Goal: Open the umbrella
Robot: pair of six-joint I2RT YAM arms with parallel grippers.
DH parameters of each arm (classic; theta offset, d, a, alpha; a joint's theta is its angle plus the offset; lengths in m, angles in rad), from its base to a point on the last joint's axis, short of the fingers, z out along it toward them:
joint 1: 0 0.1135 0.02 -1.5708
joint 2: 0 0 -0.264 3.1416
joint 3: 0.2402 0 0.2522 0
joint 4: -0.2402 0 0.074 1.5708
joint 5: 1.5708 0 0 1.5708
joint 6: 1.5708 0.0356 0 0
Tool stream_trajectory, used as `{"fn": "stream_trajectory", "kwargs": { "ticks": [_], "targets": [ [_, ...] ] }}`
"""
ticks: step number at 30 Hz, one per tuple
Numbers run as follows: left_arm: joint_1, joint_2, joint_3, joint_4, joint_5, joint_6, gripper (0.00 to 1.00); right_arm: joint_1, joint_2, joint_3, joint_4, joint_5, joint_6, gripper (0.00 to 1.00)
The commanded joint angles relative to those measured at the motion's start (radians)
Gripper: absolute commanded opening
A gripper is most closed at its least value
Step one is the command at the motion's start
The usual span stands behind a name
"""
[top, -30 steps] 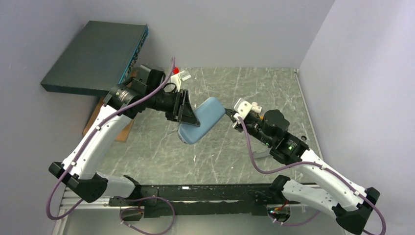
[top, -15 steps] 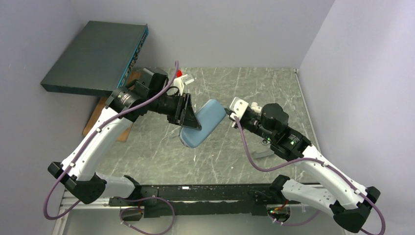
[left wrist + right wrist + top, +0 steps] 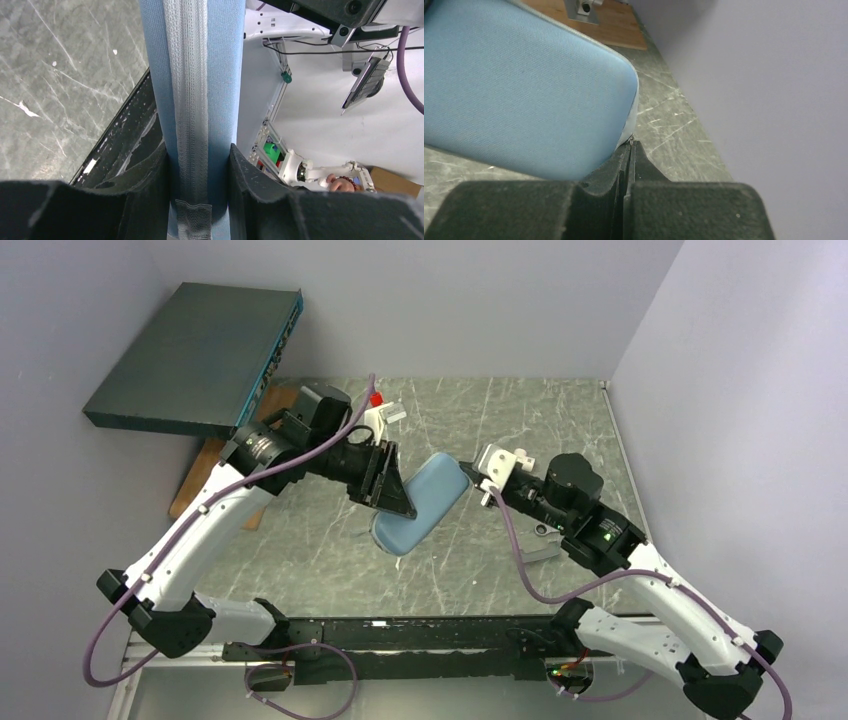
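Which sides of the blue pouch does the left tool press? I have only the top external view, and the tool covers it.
Observer: In the left wrist view the left tool clamps the blue pouch on its two flat faces; the zipper faces the camera.
Operator: Is the right tool open?
Observer: No. The right wrist view shows the right tool shut, its tips at the pouch's rounded corner; what they pinch, I cannot tell.

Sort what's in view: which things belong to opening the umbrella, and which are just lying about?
Job in hand:
- umbrella pouch, blue and zipped, clamped in the left gripper
- right gripper, shut at the pouch's corner

Lying about:
- dark teal box, back left
- wooden board, at the left table edge
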Motion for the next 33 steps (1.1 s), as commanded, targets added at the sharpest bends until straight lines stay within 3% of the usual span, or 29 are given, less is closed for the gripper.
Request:
{"fn": "stream_trajectory", "kwargs": {
  "ticks": [1,7,14,16,21,26,32,33],
  "targets": [
    [-0.056,-0.019,0.013,-0.053,0.166,0.020,0.00,-0.015,0.027,0.068,0.105,-0.003,-0.058,0.00],
    [-0.086,-0.002,0.021,-0.057,0.166,0.022,0.00,-0.024,0.068,0.100,0.104,0.025,-0.151,0.00],
    [-0.101,0.007,0.027,-0.065,0.160,0.022,0.00,-0.039,0.115,0.126,0.202,-0.041,-0.103,0.00],
    [-0.102,0.004,0.028,-0.069,0.155,0.023,0.00,-0.029,0.125,0.152,0.128,-0.125,-0.119,0.00],
    [-0.102,-0.004,0.056,-0.094,0.119,0.042,0.00,-0.012,0.074,0.111,0.121,-0.043,-0.120,0.00],
    [-0.090,0.011,0.158,-0.164,-0.048,0.083,0.00,-0.009,0.004,0.054,0.086,-0.024,0.013,0.00],
    [-0.079,0.042,0.157,-0.161,-0.049,0.085,0.00,0.000,-0.062,-0.054,0.187,-0.002,0.170,0.00],
    [-0.079,0.047,0.156,-0.160,-0.047,0.084,0.00,0.000,-0.061,-0.065,0.205,0.009,0.184,0.06]
  ]
}}
